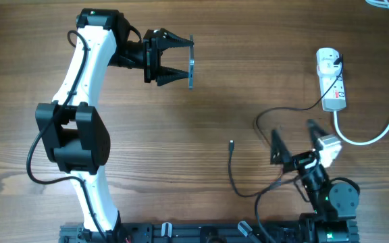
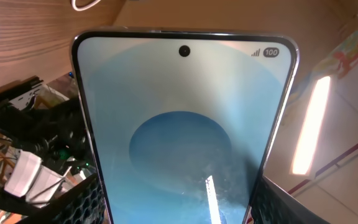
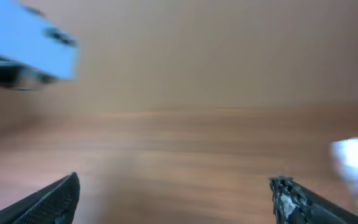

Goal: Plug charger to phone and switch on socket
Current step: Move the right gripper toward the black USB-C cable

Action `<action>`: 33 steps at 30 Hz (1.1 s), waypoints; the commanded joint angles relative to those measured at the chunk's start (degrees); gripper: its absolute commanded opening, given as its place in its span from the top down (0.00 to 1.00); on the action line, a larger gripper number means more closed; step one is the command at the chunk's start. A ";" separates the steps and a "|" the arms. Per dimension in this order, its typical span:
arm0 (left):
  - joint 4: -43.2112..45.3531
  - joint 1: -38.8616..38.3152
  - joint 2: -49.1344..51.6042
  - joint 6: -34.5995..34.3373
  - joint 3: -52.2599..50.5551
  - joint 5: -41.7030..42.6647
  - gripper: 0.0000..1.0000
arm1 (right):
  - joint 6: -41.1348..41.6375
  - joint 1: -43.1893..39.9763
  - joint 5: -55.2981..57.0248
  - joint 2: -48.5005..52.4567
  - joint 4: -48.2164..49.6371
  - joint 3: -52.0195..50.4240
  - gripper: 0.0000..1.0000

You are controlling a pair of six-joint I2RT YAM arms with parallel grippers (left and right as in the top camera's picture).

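My left gripper [image 1: 184, 62] is shut on the phone [image 1: 190, 63], holding it on edge above the table at the upper middle. In the left wrist view the phone [image 2: 185, 124] fills the frame, blue screen lit, between my two fingers. The charger [image 1: 275, 111] is a thin black cable running from its plug in the socket [image 1: 332, 79] to the metallic tip [image 1: 231, 144] lying on the table. My right gripper [image 1: 293, 139] is open and empty, right of the tip. The right wrist view is blurred, with the phone [image 3: 27, 50] at its upper left and the socket [image 3: 356, 155] at right.
A thick white cord [image 1: 383, 128] loops from the socket along the right edge of the wooden table [image 1: 181, 148]. The arm bases and a black rail [image 1: 201, 233] stand at the front edge.
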 commanded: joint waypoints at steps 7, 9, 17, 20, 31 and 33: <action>-0.26 0.39 -2.56 1.18 0.00 2.80 0.36 | 49.24 0.28 -20.79 -0.24 23.23 2.14 0.00; -0.26 0.39 -2.56 1.18 0.00 2.80 0.36 | 43.85 0.28 -20.74 2.43 14.16 9.90 0.00; -0.26 0.39 -2.56 0.94 0.00 2.80 0.36 | 11.93 0.28 -9.27 44.06 -44.94 55.01 0.00; -0.26 0.39 -2.56 0.96 0.00 2.80 0.36 | 16.41 0.31 -33.92 55.08 -42.56 57.81 0.09; -0.26 0.37 -2.56 1.01 0.00 2.80 0.36 | 24.33 16.85 -2.86 61.13 -49.46 57.88 0.07; -0.26 0.37 -2.56 0.98 0.00 2.80 0.36 | 24.37 16.85 0.04 61.16 -53.81 60.74 0.08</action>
